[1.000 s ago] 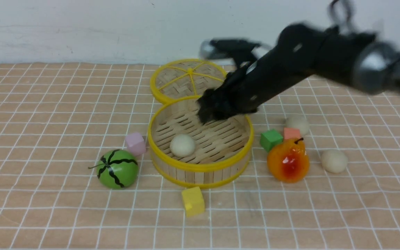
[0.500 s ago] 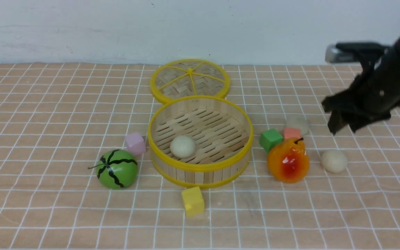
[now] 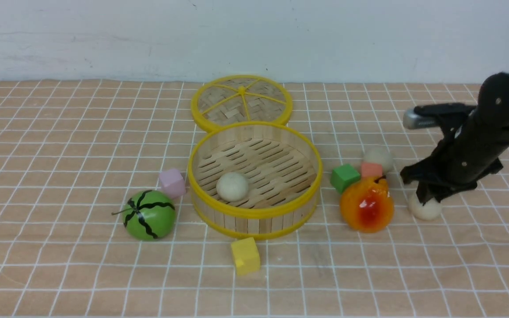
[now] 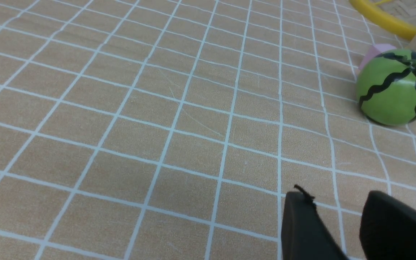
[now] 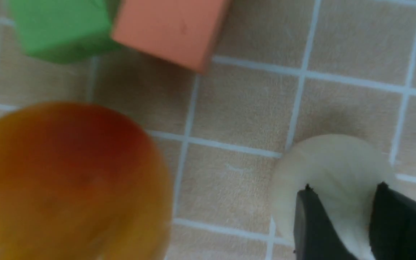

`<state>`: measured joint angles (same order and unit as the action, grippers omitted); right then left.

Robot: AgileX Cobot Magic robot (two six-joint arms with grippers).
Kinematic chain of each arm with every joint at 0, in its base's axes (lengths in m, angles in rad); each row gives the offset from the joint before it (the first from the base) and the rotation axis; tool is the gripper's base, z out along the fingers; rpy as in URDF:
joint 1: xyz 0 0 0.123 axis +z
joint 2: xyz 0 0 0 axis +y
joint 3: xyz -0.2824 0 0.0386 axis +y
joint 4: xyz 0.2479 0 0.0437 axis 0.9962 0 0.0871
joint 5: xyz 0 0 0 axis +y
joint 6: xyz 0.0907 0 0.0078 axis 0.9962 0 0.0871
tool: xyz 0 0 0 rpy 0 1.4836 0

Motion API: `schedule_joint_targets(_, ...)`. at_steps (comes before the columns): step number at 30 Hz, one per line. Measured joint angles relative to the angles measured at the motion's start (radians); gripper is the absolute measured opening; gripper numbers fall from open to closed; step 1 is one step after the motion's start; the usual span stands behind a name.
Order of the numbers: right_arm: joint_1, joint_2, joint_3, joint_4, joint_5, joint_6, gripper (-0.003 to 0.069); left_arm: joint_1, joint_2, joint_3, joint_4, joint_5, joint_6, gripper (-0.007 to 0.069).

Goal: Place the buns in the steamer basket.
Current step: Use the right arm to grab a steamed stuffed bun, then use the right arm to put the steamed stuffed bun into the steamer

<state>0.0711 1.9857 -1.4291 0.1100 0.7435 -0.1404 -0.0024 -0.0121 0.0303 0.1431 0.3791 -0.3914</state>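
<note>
One cream-white bun lies on the slatted floor of the steamer basket. A second bun rests on the cloth behind the salmon cube. The third bun sits right of the pear, and my right gripper has come down over it. In the right wrist view this bun looks smooth and round between the two black fingers of the right gripper. My left gripper hovers over bare cloth with a gap between its fingers and nothing in it.
The woven lid lies behind the basket. A toy watermelon and a pink cube are left of the basket, with a yellow cube in front. A green cube, salmon cube and orange-red pear crowd the right gripper's left side.
My right arm swung from above the basket out to the right and dropped onto the bun beside the pear, its fingers narrowing around it. The bun in the basket stayed put.
</note>
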Motion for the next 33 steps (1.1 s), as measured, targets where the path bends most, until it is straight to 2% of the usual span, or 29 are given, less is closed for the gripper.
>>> schedule_joint_targets(3,0.000,0.021,0.000,-0.004,-0.018,-0.001,0.0232,0.000,0.000,0.000,0.000,0.000,0.000,0.0238)
schedule_joint_targets(6,0.000,0.020,0.000,-0.004,-0.032,-0.001,0.0181,0.000,0.000,0.000,0.000,0.000,0.000,0.0238)
schedule_joint_targets(7,0.000,0.020,0.000,0.000,-0.037,-0.001,0.0118,0.000,0.000,0.000,0.000,0.000,0.000,0.0238)
schedule_joint_targets(9,0.000,0.016,-0.011,0.004,-0.025,-0.001,0.0037,0.000,0.000,0.000,0.000,0.000,0.000,0.0238)
schedule_joint_targets(11,0.000,0.004,-0.025,0.005,-0.004,-0.001,0.0006,0.000,0.000,0.000,0.000,0.000,0.000,0.0238)
schedule_joint_targets(16,0.002,-0.051,-0.090,0.061,0.053,-0.013,0.0002,0.000,0.000,0.000,0.000,0.000,0.000,0.0238)
schedule_joint_targets(19,0.035,-0.095,-0.175,0.153,0.078,-0.096,0.0002,0.000,0.000,0.000,0.000,0.000,0.000,0.0238)
schedule_joint_targets(20,0.072,-0.111,-0.219,0.220,0.083,-0.155,0.0002,0.000,0.000,0.000,0.000,0.000,0.000,0.0238)
schedule_joint_targets(21,0.083,-0.113,-0.224,0.229,0.083,-0.162,0.0002,0.000,0.000,0.000,0.000,0.000,0.000,0.0238)
schedule_joint_targets(22,0.140,-0.115,-0.258,0.317,0.075,-0.227,0.0002,0.000,0.000,0.000,0.000,0.000,0.000,0.0238)
schedule_joint_targets(23,0.147,-0.115,-0.261,0.327,0.072,-0.227,0.0002,0.000,0.000,0.000,0.000,0.000,0.000,0.0238)
schedule_joint_targets(26,0.263,-0.077,-0.277,0.479,-0.026,-0.355,0.0002,0.000,0.000,0.000,0.000,0.000,0.000,0.0238)
schedule_joint_targets(30,0.344,0.016,-0.278,0.536,-0.146,-0.452,0.0003,0.000,0.000,0.000,0.000,0.000,0.000,0.0238)
schedule_joint_targets(33,0.378,0.114,-0.278,0.532,-0.241,-0.476,0.0017,0.000,0.000,0.000,0.000,0.000,0.000,0.0238)
